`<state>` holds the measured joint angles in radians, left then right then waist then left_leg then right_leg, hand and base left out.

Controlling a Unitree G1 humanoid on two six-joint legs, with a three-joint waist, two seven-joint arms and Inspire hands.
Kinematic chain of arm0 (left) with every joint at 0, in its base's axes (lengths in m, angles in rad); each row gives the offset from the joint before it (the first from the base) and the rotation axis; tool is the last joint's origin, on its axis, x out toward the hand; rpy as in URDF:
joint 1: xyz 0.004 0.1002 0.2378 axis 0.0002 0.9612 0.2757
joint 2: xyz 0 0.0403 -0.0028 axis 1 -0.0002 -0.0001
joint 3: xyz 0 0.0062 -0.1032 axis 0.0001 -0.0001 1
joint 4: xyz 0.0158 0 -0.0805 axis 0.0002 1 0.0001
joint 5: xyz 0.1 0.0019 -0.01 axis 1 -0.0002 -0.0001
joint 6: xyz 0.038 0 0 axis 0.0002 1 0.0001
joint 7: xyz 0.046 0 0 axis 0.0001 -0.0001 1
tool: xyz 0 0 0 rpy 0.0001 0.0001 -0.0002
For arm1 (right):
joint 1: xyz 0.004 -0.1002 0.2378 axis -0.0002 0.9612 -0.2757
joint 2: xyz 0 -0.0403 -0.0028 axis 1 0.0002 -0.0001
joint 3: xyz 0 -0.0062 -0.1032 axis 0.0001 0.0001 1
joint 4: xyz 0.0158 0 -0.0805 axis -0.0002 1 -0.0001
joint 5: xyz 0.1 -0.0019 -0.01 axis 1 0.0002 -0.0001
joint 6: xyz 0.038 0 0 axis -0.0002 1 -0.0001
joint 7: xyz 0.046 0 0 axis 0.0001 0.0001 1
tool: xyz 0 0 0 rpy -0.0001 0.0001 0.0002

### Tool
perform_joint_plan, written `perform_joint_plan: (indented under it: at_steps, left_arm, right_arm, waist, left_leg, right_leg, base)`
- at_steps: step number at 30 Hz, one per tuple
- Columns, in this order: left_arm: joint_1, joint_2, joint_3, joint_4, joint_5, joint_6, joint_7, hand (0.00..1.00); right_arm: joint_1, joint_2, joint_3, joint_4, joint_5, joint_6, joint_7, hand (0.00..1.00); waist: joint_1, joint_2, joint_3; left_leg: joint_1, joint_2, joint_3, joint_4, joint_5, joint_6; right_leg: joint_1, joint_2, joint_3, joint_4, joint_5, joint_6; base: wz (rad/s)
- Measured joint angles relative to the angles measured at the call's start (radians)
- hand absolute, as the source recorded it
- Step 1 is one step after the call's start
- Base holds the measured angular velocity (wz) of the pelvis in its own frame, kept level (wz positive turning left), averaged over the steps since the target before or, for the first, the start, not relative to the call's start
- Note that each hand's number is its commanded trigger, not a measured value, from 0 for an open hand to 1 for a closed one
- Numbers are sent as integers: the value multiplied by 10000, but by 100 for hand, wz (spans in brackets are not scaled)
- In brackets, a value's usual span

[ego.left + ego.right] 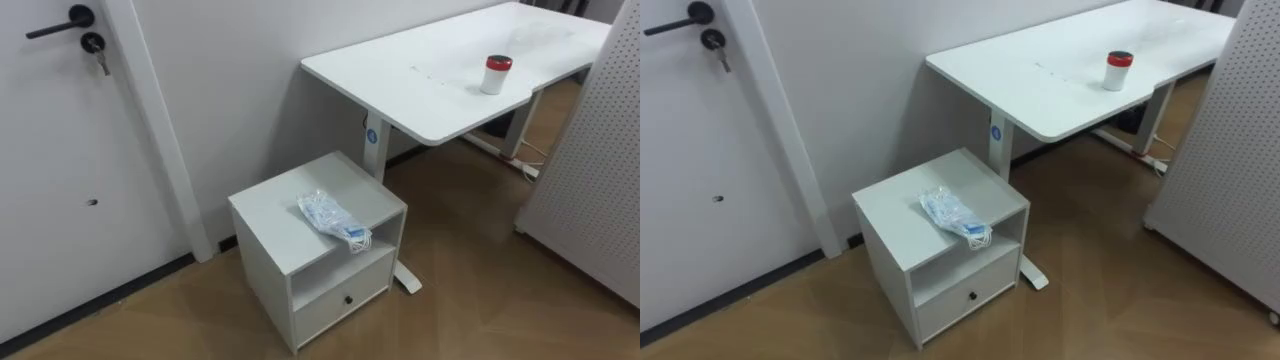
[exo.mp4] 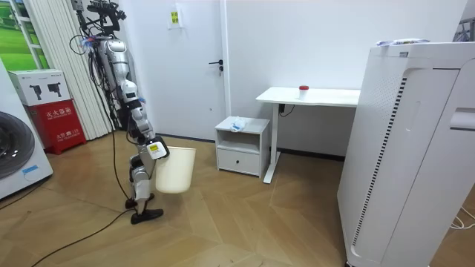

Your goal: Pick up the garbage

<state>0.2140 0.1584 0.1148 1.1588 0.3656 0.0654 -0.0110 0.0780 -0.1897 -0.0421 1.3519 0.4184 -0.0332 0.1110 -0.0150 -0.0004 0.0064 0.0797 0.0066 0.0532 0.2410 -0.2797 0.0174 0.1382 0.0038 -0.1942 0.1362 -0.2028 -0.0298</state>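
A crumpled clear plastic wrapper with blue print [image 1: 333, 219] lies on top of a small white bedside cabinet [image 1: 270, 215], near the middle of its front edge, partly over the edge. A white cup with a red lid [image 1: 496, 74] stands on the white desk [image 1: 420, 80] behind it. In the room view I stand a few steps from the cabinet [image 2: 242, 133], facing it. A cream waste bin [image 2: 175, 169] hangs off the floor in front of me, with my right hand [image 2: 154, 148] at its rim.
A white door [image 1: 60, 150] with a black handle and a key is left of the cabinet. A tall white perforated unit [image 1: 590, 170] stands at the right, large in the room view [image 2: 408, 148]. A washing machine [image 2: 18, 152] and a red box [image 2: 56, 122] stand behind me.
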Motion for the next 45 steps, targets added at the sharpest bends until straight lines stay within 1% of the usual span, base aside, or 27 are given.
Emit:
perform_joint_plan:
  at_steps: [4,8,10,12,14,15,16,20,23,26,27,29,31,32,33,34,35,36,37,38,39,40,41,42,43,44,45]
  left_arm:
    - [-56,0,3,-9,0,-4,15,0]
    - [-248,3,10,2,-12,5,151,0]
    - [-316,3,9,6,-10,31,269,0]
    - [-485,13,9,6,-11,131,295,0]
    - [-530,16,5,21,-10,183,294,0]
    - [-547,13,4,32,-1,181,294,0]
    - [-534,11,4,39,5,182,295,0]
    - [-132,9,-8,38,-1,227,302,0]
    - [165,-37,-27,48,-5,416,303,0]
    - [217,-40,-37,42,-2,534,291,0]
    - [233,-40,-47,44,0,558,279,0]
    - [234,-40,-89,48,-3,576,254,0]
    - [168,-40,-89,44,1,580,233,0]
    - [45,-39,-86,38,1,577,215,0]
    - [-62,-39,-67,41,28,576,189,0]
    - [-84,-39,-32,41,87,564,173,0]
    - [-106,-34,27,80,197,558,136,0]
    - [-180,-12,19,115,189,582,45,0]
    - [-234,0,8,176,190,595,5,0]
    - [-306,20,12,287,198,617,-28,0]
    - [-292,36,20,333,197,635,-53,0]
    - [-272,32,22,335,196,654,-68,0]
    - [-271,30,0,315,183,673,-151,0]
    - [-241,31,-5,322,186,688,-189,0]
    - [-221,36,-5,328,199,768,-198,0]
    - [-230,36,-6,326,198,787,-200,0]
    - [-230,27,-50,329,189,783,-217,0]
  right_arm:
    - [0,1,12,-34,0,3,20,100]
    - [-98,1,14,-5,-3,52,22,100]
    - [-181,0,21,87,-1,170,21,100]
    - [-309,-4,73,89,0,363,14,100]
    - [-355,-6,208,103,-5,451,13,100]
    - [-368,-5,209,104,-5,498,13,100]
    - [-357,-3,209,105,-6,520,11,100]
    - [-254,32,220,62,-6,557,-10,100]
    - [-228,33,236,61,1,555,-12,100]
    - [-201,34,418,58,105,529,-32,100]
    - [-204,40,436,57,127,525,-35,100]
    - [-211,46,522,50,127,479,-35,100]
    - [-218,37,593,20,109,482,-33,100]
    - [-267,26,588,16,70,489,-13,100]
    - [-300,11,586,17,18,488,23,100]
    - [-305,8,586,18,-11,486,32,100]
    - [-318,0,577,23,-102,487,38,100]
    - [-350,-36,579,-22,-233,497,58,100]
    - [-370,-58,579,-38,-257,505,89,100]
    - [-388,-74,569,-66,-257,504,141,100]
    - [-343,-74,561,-118,-256,508,181,100]
    - [-315,-94,555,-120,-251,506,209,100]
    - [-253,-161,557,-119,-232,506,265,100]
    - [-223,-209,559,-151,-189,464,358,100]
    - [-185,-216,559,-164,-179,473,355,100]
    - [-228,-218,561,-221,-163,480,355,100]
    - [-211,-237,527,-236,-36,500,339,100]
  waist:
    - [-9,-21,-8]
    - [8,-46,-16]
    - [13,-77,-33]
    - [85,-132,-14]
    - [122,-189,-19]
    - [183,-218,-3]
    - [202,-228,4]
    - [197,-318,29]
    - [212,-379,15]
    - [209,-442,9]
    - [214,-463,-6]
    - [219,-462,-3]
    - [223,-448,-29]
    - [217,-410,-39]
    - [226,-450,-27]
    - [236,-432,-17]
    - [268,-411,18]
    - [297,-310,4]
    - [303,-273,-10]
    - [319,-257,13]
    - [322,-311,4]
    - [352,-321,5]
    - [394,-298,4]
    - [383,-196,-34]
    - [361,-270,8]
    - [372,-304,28]
    - [254,-347,37]
  left_leg:
    - [-13,0,14,-10,0,0]
    - [-172,7,-1,6,1,1]
    - [-157,11,-8,0,1,1]
    - [-150,9,-11,-20,1,1]
    - [-136,7,-41,-28,1,1]
    - [-60,1,-54,-54,2,2]
    - [-4,-1,-55,-71,2,2]
    - [181,-18,-145,-111,1,3]
    - [161,-31,-184,-88,1,3]
    - [82,-40,-300,-29,1,3]
    - [11,-37,-308,11,2,3]
    - [-36,-30,-334,72,1,2]
    - [-224,-11,-332,297,-3,-1]
    - [-387,34,-323,489,-4,-3]
    - [-534,66,-324,699,-5,-4]
    - [-584,85,-325,792,-5,-5]
    - [-738,109,-316,1119,-39,-29]
    - [-996,183,-313,1653,-198,-64]
    - [-1156,234,-312,1976,-318,-86]
    - [-1474,349,-242,2670,-506,-190]
    - [-1766,388,-164,3340,-547,-208]
    - [-1894,438,-63,3679,-545,-209]
    - [-2191,564,27,4317,-526,-216]
    - [-2490,694,98,4849,-472,-284]
    - [-2735,749,254,5169,-358,-335]
    - [-2897,721,326,5345,-228,-344]
    - [-3307,509,312,5287,-215,-288]
  right_leg:
    - [-21,0,1,7,0,0]
    - [-179,3,-12,25,2,1]
    - [-173,4,-8,33,2,1]
    - [-174,1,-14,25,2,2]
    - [-155,-5,-24,24,2,2]
    - [-83,-9,-31,11,3,3]
    - [-31,-8,-28,3,3,4]
    - [160,-20,-109,-9,2,4]
    - [168,-27,-124,-5,2,5]
    - [179,-27,-199,-5,1,5]
    - [156,-23,-205,-5,1,5]
    - [154,-12,-241,-4,-1,5]
    - [72,-10,-280,28,-7,-2]
    - [-28,-6,-294,115,-17,-19]
    - [-111,-7,-318,210,-25,-32]
    - [-126,-1,-314,236,-32,-44]
    - [-195,22,-316,372,-68,-81]
    - [-356,64,-306,620,-211,-127]
    - [-486,50,-312,824,-365,-155]
    - [-808,55,-342,1390,-696,-207]
    - [-996,9,-314,1913,-1079,-319]
    - [-1021,-10,-331,2081,-1176,-320]
    - [-1005,12,-421,2275,-1328,-318]
    - [-1010,56,-480,2415,-1420,-362]
    - [-993,54,-539,2492,-1486,-406]
    - [-984,28,-522,2505,-1495,-449]
    - [-984,-47,-481,2468,-1532,-481]
  base:
    - [0]
    - [0]
    - [0]
    - [0]
    - [0]
    - [0]
    - [0]
    - [6]
    - [6]
    - [13]
    - [14]
    - [7]
    - [8]
    - [10]
    - [8]
    - [4]
    - [0]
    - [0]
    - [0]
    - [8]
    - [11]
    - [14]
    - [17]
    - [27]
    - [29]
    - [48]
    - [52]
